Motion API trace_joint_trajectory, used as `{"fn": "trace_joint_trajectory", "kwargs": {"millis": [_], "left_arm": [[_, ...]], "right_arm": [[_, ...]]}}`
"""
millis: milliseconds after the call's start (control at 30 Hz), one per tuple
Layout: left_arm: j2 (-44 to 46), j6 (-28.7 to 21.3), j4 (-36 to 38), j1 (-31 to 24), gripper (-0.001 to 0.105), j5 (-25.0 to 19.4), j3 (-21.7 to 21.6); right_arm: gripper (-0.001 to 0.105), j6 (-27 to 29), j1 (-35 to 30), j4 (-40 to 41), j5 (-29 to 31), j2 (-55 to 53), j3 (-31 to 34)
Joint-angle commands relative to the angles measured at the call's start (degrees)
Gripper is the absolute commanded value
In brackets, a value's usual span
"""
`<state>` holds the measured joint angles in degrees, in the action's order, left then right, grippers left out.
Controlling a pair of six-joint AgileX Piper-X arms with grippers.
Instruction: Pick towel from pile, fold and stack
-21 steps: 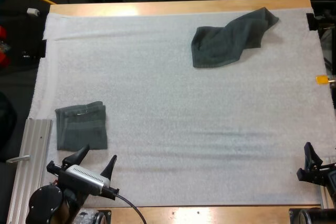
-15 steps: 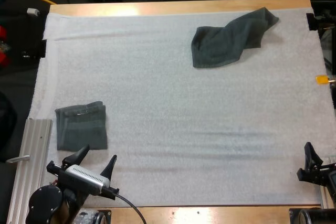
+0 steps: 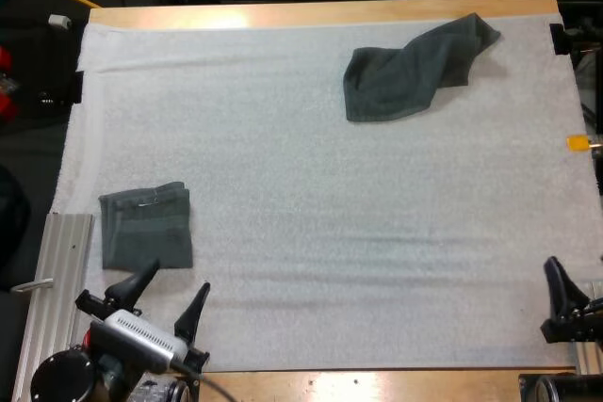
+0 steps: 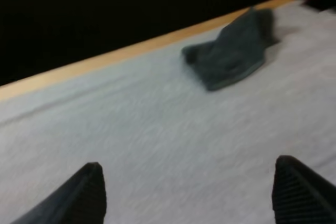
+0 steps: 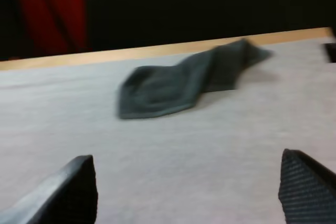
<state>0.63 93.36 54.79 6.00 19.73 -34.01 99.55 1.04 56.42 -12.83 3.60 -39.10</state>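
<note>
A crumpled dark grey-green towel (image 3: pixel 407 71) lies at the far right of the white mat (image 3: pixel 311 214). The left wrist view has the same towel (image 4: pixel 232 51) far off near the table's far edge, and in the right wrist view the towel (image 5: pixel 178 85) lies well ahead. A folded towel stack (image 3: pixel 146 226) rests at the mat's near left. My left gripper (image 3: pixel 168 294) is open just in front of the stack, its fingers (image 4: pixel 84 195) wide apart over bare mat. At the near right corner my right gripper (image 3: pixel 577 300) is open too, with nothing between its fingers (image 5: pixel 65 192).
A ribbed metal rail (image 3: pixel 52 298) runs along the mat's left edge beside the folded stack. The wooden table edge (image 3: pixel 320 13) borders the far side. Wide bare mat lies between the stack and the crumpled towel.
Both arms have risen a little near the near edge of the table. The towels have not moved.
</note>
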Motion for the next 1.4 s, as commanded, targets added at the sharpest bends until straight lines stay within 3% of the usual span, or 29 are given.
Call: {"fn": "trace_joint_trajectory", "kwargs": {"millis": [0,267,467,633,933,1200,1367], "left_arm": [[-0.6,1.5,-2.0,0.2,0.063,2.6,-0.8],[-5.8,5.6,-5.4,1.8,0.063,9.5,-2.1],[-8.9,5.5,-5.9,5.7,0.063,9.7,-2.1],[-11.3,5.4,-5.9,5.8,0.063,9.7,-2.1],[-15.4,5.4,-5.9,5.8,0.063,9.7,-2.1],[-15.7,5.4,-5.9,5.8,0.063,9.7,-2.1],[-15.7,5.4,-5.9,5.8,0.063,9.7,-2.1]], "right_arm": [[0.070,-0.2,-0.2,-0.4,-3.9,1.6,-1.2],[0.070,-2.0,-0.2,-0.4,-16.0,11.3,-6.1],[0.070,-2.0,-0.2,-1.9,-16.5,18.9,-8.2],[0.070,-2.3,-0.1,-5.6,-16.3,25.6,-8.3],[0.070,-9.3,7.3,-18.7,-7.0,40.0,-8.3],[0.070,-17.1,14.7,-29.8,5.3,55.4,-8.3],[0.070,-18.1,15.2,-31.4,9.0,65.2,-12.5]]}}
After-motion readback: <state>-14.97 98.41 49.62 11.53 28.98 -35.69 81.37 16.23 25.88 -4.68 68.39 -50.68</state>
